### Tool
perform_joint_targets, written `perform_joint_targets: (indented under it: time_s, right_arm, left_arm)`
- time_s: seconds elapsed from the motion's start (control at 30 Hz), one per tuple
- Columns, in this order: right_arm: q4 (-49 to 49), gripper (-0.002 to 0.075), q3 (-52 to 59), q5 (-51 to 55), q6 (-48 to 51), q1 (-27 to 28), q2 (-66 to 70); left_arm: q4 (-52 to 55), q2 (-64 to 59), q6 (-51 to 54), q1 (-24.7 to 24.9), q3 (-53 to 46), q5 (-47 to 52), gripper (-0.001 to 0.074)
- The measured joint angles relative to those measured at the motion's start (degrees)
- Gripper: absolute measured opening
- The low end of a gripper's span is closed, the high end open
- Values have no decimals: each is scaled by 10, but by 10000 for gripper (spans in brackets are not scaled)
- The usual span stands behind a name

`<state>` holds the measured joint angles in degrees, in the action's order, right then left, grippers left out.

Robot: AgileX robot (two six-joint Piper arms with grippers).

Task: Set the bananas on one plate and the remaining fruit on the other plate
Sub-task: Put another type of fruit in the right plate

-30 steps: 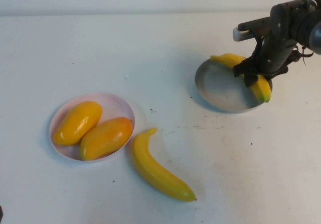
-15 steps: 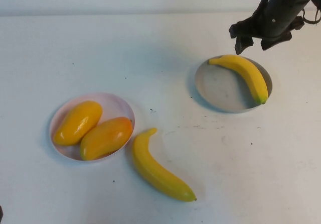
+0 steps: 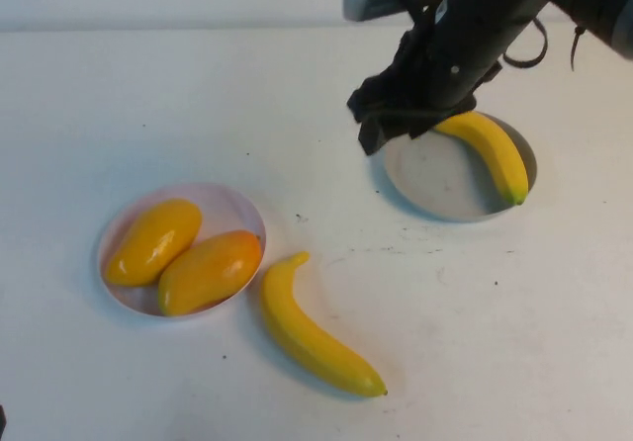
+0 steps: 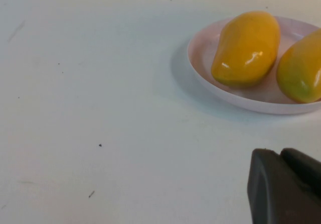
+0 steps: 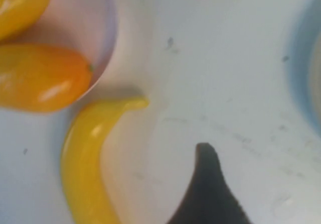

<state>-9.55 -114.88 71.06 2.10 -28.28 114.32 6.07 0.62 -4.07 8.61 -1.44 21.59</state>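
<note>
Nearest the robot, one banana (image 3: 315,337) lies loose on the white table (image 3: 148,95), its stem end just beside the pale pink plate (image 3: 235,207). That plate, on the robot's left, holds both mangoes side by side: the yellow one (image 3: 153,240) and the orange-blushed one (image 3: 210,270). The left gripper (image 4: 286,186) sits low near the pink plate; its jaws are closed. Farther back on the right, the grey-blue plate (image 3: 435,179) carries the second banana (image 3: 490,151) along its far rim. The right gripper (image 3: 396,115) hangs above that plate's left edge, empty, jaws apart.
</note>
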Motion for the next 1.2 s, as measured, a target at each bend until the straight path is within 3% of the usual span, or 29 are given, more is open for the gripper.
perform_joint_targets:
  time_s: [0.27, 0.47, 0.7, 1.2]
  right_arm:
    - [-2, 429, 161, 0, 20, -118, -42]
    - [-2, 514, 217, -3, 35, -183, -42]
    - [-4, 541, 225, -23, 37, -209, -41]
    - [23, 535, 225, -64, 26, -210, 32]
  left_arm:
    - [0, 0, 0, 0, 0, 0, 1]
    - [0, 0, 0, 0, 0, 0, 1]
    - [0, 0, 0, 0, 0, 0, 1]
    - [0, 0, 0, 0, 0, 0, 1]
